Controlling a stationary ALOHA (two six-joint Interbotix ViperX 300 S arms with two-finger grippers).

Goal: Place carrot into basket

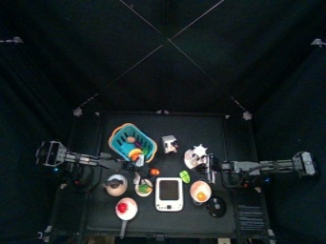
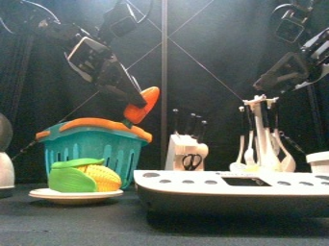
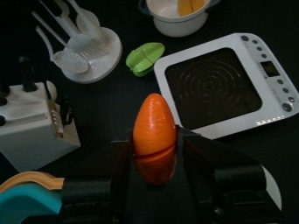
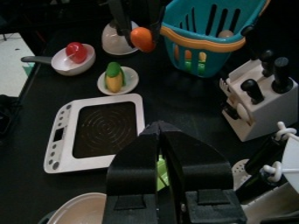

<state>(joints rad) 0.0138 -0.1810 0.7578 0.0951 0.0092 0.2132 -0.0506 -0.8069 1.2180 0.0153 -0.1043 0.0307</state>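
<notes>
One carrot (image 3: 156,140) was what I had clamped between the jaws of my left gripper (image 3: 156,166), held by its thick end with the tip pointing away from the wrist. On the front camera the carrot (image 2: 142,104) hung in the air just above the right rim of the basket (image 2: 85,144), not yet inside it. From above, the basket (image 1: 124,135) sat at the back left of the table (image 1: 216,122), with small coloured items already in it that I couldn't make out. Beside the basket stood a white knife block (image 2: 189,152), and further right a white rack of utensils (image 2: 263,144). In front of the basket a corn cob (image 2: 85,176) lay on a plate (image 2: 75,196), and a white induction cooktop (image 2: 232,184) took up the front middle. My right gripper (image 4: 170,175) hovered over the right side of the table, jaws pressed together on nothing. From its wrist camera I saw a frying pan with a red fruit (image 4: 73,56) and a small plate with green and yellow food (image 4: 114,78).
</notes>
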